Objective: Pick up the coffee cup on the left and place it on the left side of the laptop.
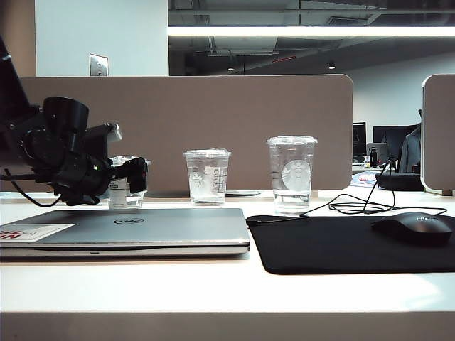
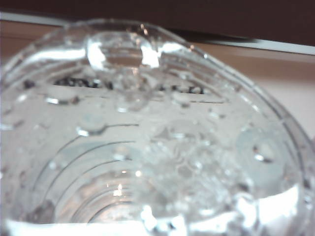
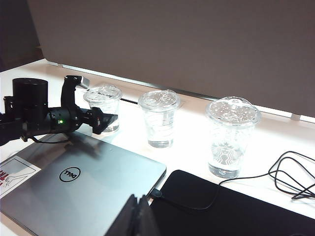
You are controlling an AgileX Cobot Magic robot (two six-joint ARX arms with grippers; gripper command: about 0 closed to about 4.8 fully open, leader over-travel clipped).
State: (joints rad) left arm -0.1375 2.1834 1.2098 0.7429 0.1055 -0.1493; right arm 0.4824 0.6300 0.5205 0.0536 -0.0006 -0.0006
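Left gripper point(image 1: 135, 175) is standing wide open and holding nothing yet. It is hanging over the back edge of the laptop point(image 1: 128, 229), on the left side of the desk, with its fingers pointing level toward the partition wall. The coffee cup point(image 1: 126, 186) is sitting right in front of it, standing up straight on the desk just behind the laptop. In the right wrist view one finger point(image 3: 106, 119) is showing in front of the coffee cup's point(image 3: 103, 104) side, so the cup seems to be right at the mouth of the open jaws, or just going in between them. I cannot tell if anything is touching it. In the left wrist view the coffee cup's point(image 2: 147, 137) clear lid is filling almost the whole picture, so it is very close.

The cup's long line is running up and down, lid on top. So the jaws should close level across its round side.

Right gripper point(image 3: 139, 216) is staying far from the cup, over the front of the laptop. Its jaws look pressed together. Left arm is the nearer one by far.
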